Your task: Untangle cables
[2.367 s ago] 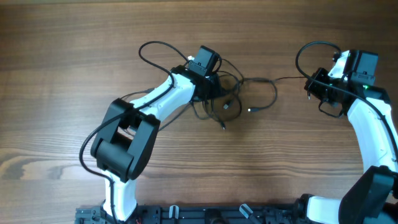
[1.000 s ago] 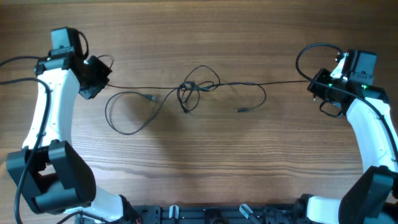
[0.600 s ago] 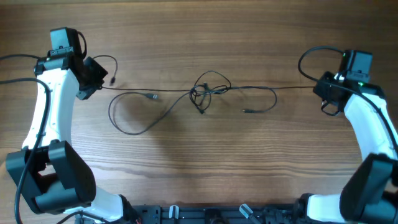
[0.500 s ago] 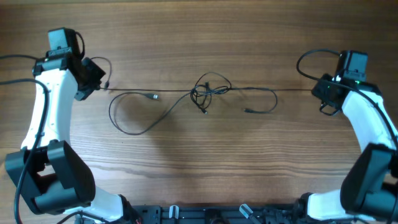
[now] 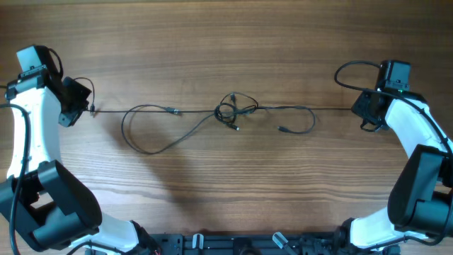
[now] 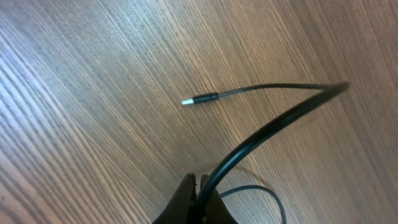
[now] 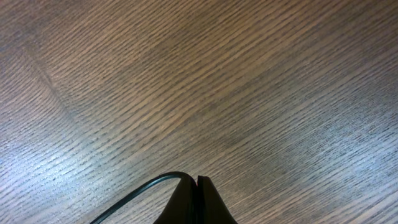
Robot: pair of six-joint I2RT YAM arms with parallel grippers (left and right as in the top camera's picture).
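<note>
Here are the cables (image 5: 290, 108), strung across the middle of the table (image 5: 226, 42), and the trouble spot is the knot (image 5: 228, 113) at their centre, a small snarl of tight loops. Left of the knot a big slack loop sags toward the robot's side; right of it is a smaller loop with a loose plug (image 5: 281, 129) tucked inside. One strand runs straight out from the knot both ways and looks taut, and that's the point. Far left of the knot the left claw (image 5: 89, 108) is pinched together on that strand, and far right the right claw (image 5: 356, 109) is squeezed closed on its other end, so the pair look set to draw the snarl open. Both wrist views show fingers pressed tight with cord coming out between them, and by the left one a short tail (image 6: 273, 87) ends on the wood. Judging by that knot, the untangling isn't finished
</note>
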